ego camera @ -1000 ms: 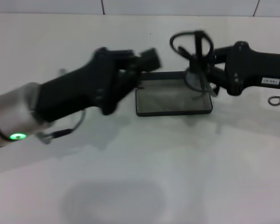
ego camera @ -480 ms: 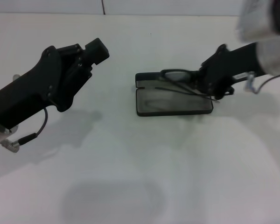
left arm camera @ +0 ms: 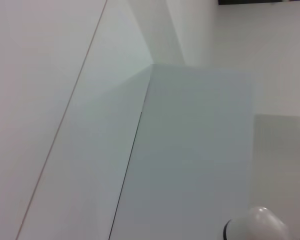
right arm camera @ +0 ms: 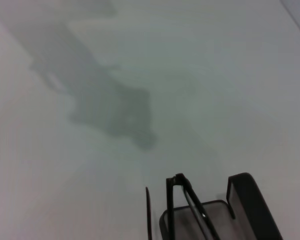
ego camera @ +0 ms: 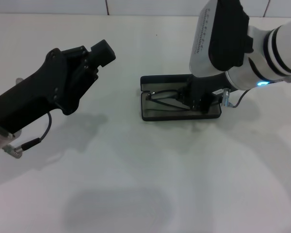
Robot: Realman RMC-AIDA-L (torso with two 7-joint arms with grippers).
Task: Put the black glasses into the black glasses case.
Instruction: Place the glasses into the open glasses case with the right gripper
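The black glasses case (ego camera: 180, 113) lies open at the middle of the white table, its lid (ego camera: 162, 80) standing at the far side. The black glasses (ego camera: 166, 97) lie inside on the grey lining, tilted up toward my right gripper (ego camera: 198, 100). That gripper reaches down into the right half of the case and is shut on the right end of the glasses. In the right wrist view the glasses (right arm camera: 182, 200) and the case (right arm camera: 242, 207) show close by. My left gripper (ego camera: 99, 53) hovers well left of the case, away from it.
The white table (ego camera: 136, 184) spreads all around the case, with a white tiled wall (ego camera: 136, 6) along the far edge. Cables hang from both wrists. The left wrist view shows only white surfaces.
My right arm has brought the glasses down from above the case into it. My left arm drew back from the case to the left, then stayed still.
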